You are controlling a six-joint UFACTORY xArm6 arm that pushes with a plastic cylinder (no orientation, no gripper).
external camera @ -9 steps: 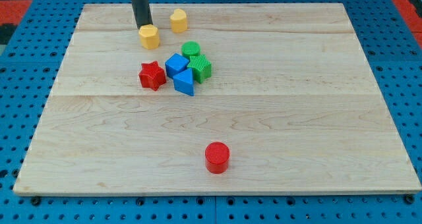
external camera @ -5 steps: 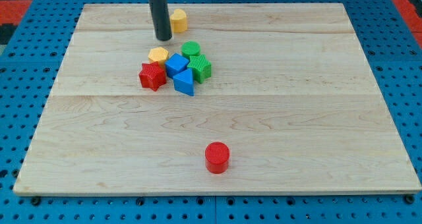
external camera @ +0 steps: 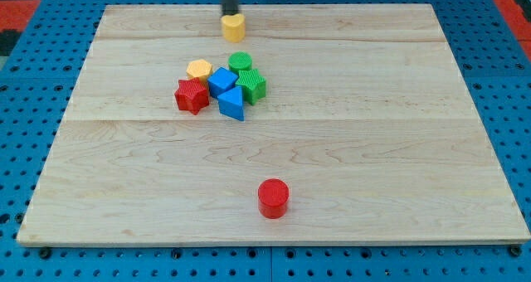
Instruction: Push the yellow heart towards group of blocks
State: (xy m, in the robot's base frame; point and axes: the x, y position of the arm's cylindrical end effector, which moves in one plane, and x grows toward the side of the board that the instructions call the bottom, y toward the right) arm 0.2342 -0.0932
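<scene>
The yellow heart [external camera: 234, 26] sits near the view's top edge of the tabletop [external camera: 398, 149], a little left of centre, apart from the cluster below it. My tip [external camera: 229, 14] is right behind it on the far side, touching or all but touching its upper-left shoulder; there are no fingers on this rig to open or close, just the bare rod pressing from behind. Toward the view's bottom from the heart lies the group of blocks: a yellow hexagon-like block [external camera: 199, 69] at its upper left, a green cylinder [external camera: 241, 62] at its upper right, a green star-shaped block [external camera: 252, 85] below that, a blue cube [external camera: 221, 81] in the middle, a blue wedge-shaped block [external camera: 232, 103] beneath it and a red star [external camera: 192, 94] on the left, all packed close. A red cylinder [external camera: 273, 197] stands alone, well apart, near the view's bottom. To do this step well, I would say the push should run straight toward the view's bottom, with the rod centred behind the heart; contact now looks slightly off to the left, which could spin the heart or let it slide off to the right. Easing off as the heart nears the green cylinder should keep the cluster from scattering.
</scene>
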